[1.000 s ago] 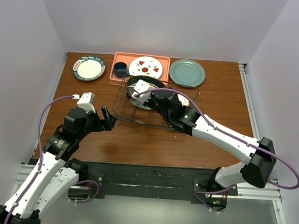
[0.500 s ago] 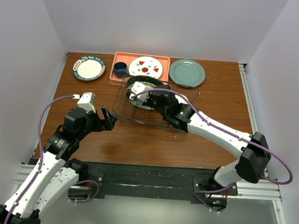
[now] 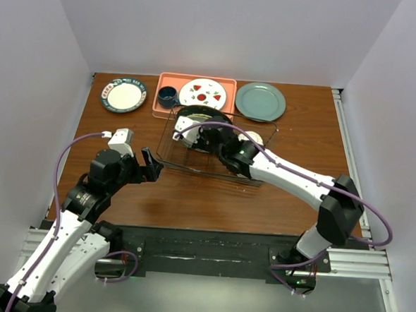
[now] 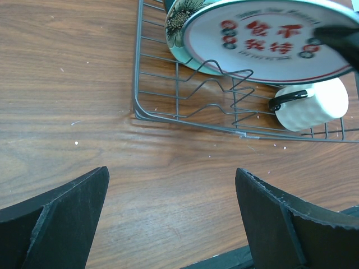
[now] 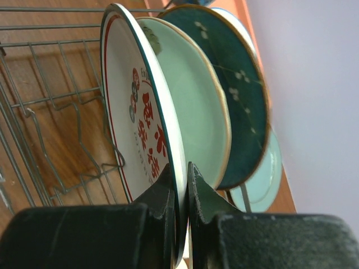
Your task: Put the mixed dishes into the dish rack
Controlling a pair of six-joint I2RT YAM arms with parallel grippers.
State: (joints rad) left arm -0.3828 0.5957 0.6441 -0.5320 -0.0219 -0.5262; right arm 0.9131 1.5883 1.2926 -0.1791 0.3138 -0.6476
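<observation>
The rim of the white, dark-green-rimmed plate with red characters (image 5: 140, 120) is gripped tightly by the right hand (image 5: 180, 175). The plate is set on edge in the dark wire dish rack (image 4: 136, 67). Just behind it, the pale green plate (image 5: 196, 112) and the dark teal plate (image 5: 241, 89) are stood. The left hand (image 4: 174, 218) is held spread wide and empty over the brown wooden bench (image 4: 67, 84), near the rack's corner.
</observation>
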